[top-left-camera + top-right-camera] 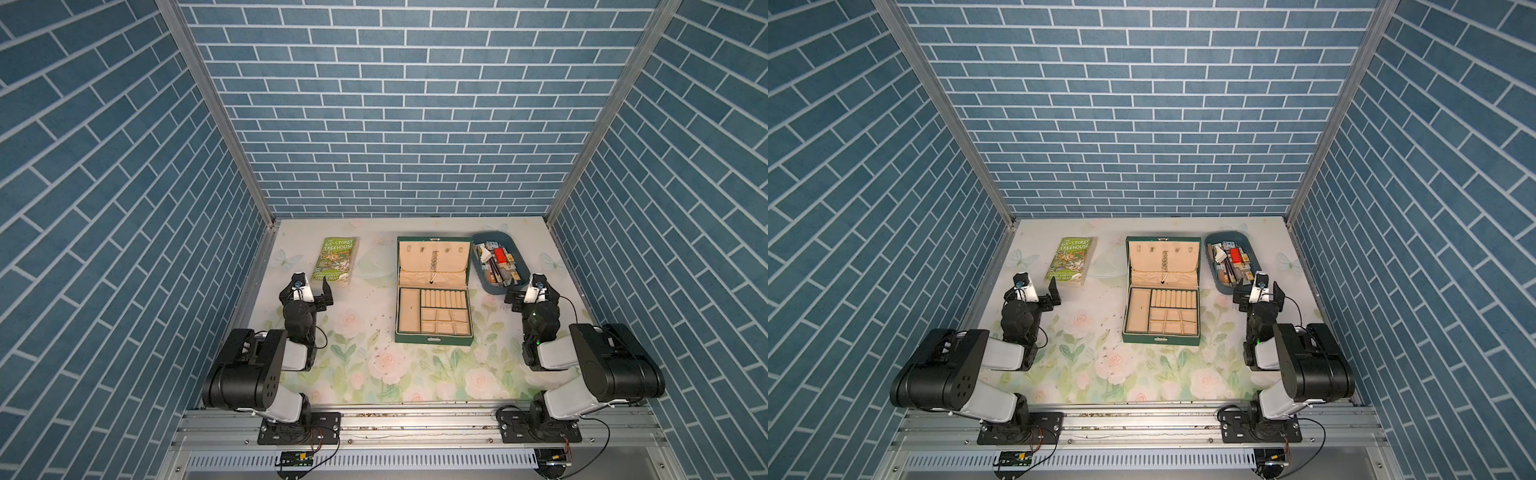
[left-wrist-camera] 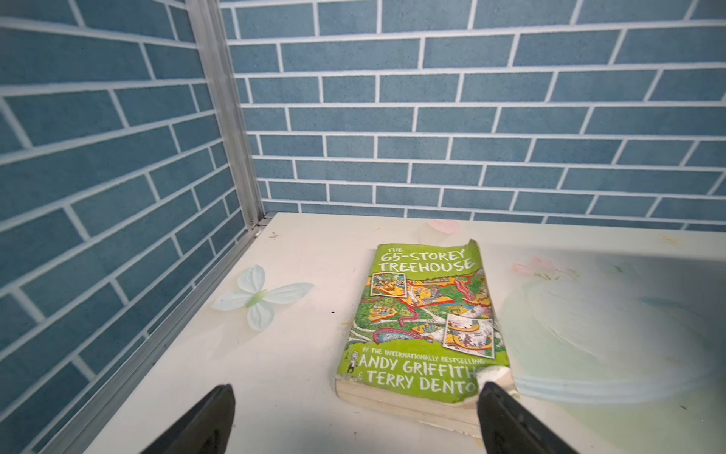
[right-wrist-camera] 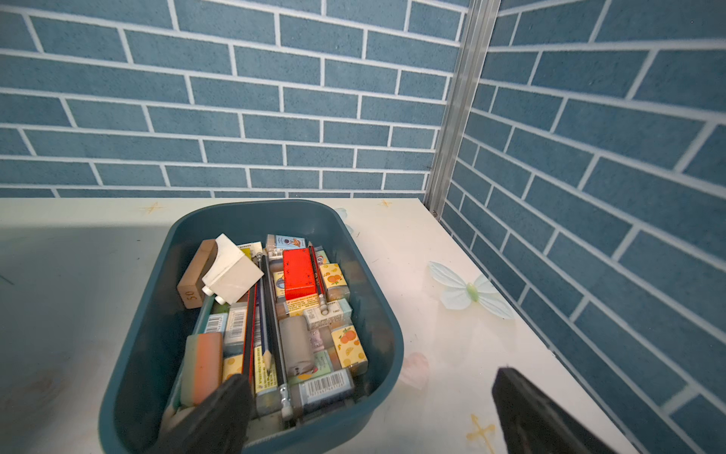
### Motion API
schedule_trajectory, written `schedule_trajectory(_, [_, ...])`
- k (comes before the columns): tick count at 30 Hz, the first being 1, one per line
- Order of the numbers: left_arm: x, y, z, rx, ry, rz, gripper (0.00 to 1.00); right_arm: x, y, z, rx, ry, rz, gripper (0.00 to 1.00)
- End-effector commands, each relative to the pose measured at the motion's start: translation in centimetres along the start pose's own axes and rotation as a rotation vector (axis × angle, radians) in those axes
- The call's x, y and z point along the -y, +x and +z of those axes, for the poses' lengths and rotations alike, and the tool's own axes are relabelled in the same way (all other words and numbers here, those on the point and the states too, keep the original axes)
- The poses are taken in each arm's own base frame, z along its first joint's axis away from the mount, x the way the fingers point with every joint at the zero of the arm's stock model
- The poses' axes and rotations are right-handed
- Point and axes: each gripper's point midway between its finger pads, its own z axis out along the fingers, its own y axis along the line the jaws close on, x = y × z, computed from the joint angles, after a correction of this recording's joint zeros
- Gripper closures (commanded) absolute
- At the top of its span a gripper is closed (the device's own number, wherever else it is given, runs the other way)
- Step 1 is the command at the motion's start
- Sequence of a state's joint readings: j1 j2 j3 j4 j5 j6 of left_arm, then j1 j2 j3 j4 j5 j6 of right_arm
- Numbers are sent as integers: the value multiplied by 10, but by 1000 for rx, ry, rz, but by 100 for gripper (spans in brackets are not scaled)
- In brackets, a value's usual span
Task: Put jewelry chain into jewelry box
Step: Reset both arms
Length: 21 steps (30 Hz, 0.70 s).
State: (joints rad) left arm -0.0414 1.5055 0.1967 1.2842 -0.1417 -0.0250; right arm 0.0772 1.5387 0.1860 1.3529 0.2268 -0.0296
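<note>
1. Rail (image 1: 415, 419), 6 o'clock edge of the bench (image 1: 365, 299): carries both arm bases.
2. Left arm (image 1: 266, 365), 8 o'clock: folded; jaws wide apart and empty, aimed at the book (image 1: 337, 261) at 10 o'clock.
3. Right arm (image 1: 602, 365), 4 o'clock: folded; jaws wide apart and empty, with one tip over the near end of the blue tray (image 1: 498, 235) at 2 o'clock.
4. Jewelry box (image 1: 434, 338), centre, slightly toward 1 o'clock: open, with the lid (image 1: 415, 266) laid back toward 12.
5. Jewelry chain (image 1: 434, 264): lies on the lid lining, running down from the row of hooks. Its dark end sits near the hinge.

Handling note: the chain appears to be inside the box already, with both arms well clear of it. If it needs resettling, pinch a few links mid-length with the tips. Come in from above, stay clear of the hooks, and lower it slowly so it pools in a compartment instead of trailing over the wall.
</note>
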Motion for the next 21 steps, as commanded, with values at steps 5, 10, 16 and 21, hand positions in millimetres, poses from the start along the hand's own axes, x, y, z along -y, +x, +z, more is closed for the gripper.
schedule_trajectory(5, [2,-2,3,5,23,0,0,0,-2,0,3,-4,29,0])
schedule_trajectory(10, [8,-1,4,0,53,10,0,-1,-2,0,2,-6,29,0])
schedule_trajectory(16, [7,0,6,-9,58,4,1,0,-1,0,2,-4,29,0])
schedule_trajectory(21, [7,-1,5,-3,58,6,0,0,-2,0,3,-4,29,0])
